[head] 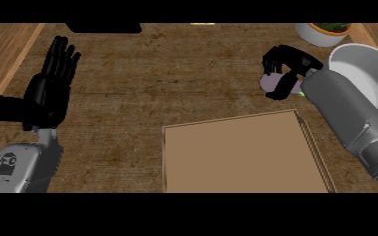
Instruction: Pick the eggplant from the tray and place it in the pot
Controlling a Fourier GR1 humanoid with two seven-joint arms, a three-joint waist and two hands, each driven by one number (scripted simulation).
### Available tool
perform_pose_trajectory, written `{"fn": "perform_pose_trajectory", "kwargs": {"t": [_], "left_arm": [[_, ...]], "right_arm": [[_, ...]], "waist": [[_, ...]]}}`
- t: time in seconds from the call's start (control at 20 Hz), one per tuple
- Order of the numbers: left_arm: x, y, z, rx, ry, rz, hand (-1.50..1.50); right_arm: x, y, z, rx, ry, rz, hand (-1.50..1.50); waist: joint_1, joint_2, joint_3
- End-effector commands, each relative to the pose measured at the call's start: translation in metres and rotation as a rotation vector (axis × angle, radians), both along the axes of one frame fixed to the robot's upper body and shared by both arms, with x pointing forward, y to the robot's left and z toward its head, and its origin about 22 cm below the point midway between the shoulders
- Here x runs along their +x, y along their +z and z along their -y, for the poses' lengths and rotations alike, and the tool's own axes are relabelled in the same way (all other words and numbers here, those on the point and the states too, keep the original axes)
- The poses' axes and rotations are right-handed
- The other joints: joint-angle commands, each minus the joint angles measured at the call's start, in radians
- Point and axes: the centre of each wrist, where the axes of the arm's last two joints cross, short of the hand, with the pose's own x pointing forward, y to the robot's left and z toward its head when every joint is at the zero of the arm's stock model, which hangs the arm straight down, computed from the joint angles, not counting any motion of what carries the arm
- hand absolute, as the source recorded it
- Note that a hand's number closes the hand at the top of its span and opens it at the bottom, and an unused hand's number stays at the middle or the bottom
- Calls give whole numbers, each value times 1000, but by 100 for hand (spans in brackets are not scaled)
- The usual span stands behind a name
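Purple eggplant is enclosed by the curled fingers of the right robot hand, clear of the flat brown tray below it. Transfer step: carry rightward to the white round pot just beside the robot hand. A potted plant stands nearby above. The left robot hand rests open, far left on the worktop.

Right robot hand grips eggplant beside pot.
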Motion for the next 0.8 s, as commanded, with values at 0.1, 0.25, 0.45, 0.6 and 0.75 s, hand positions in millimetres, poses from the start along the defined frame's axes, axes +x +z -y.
{"fn": "perform_pose_trajectory", "kwargs": {"t": [0.1, 0.25, 0.45, 0.6, 0.75], "left_arm": [[0, 0, 1, 12, -7, -2, 0], [2, 5, 6, 7, -22, 13, 0], [5, 5, 13, 3, -59, 3, 0], [8, 8, 14, 7, -55, 6, 0], [9, 8, 15, 7, -50, 2, 0]], "right_arm": [[16, 62, 56, -240, -631, 257, 150], [23, 85, 61, -307, -897, 388, 150], [30, 116, 63, -409, -1190, 591, 150], [35, 119, 52, -477, -1368, 686, 150], [39, 118, 44, -550, -1529, 744, 150]], "waist": [[15, 3, -7], [33, -3, -5], [57, 11, -4], [58, 7, -2], [51, 5, 3]]}}
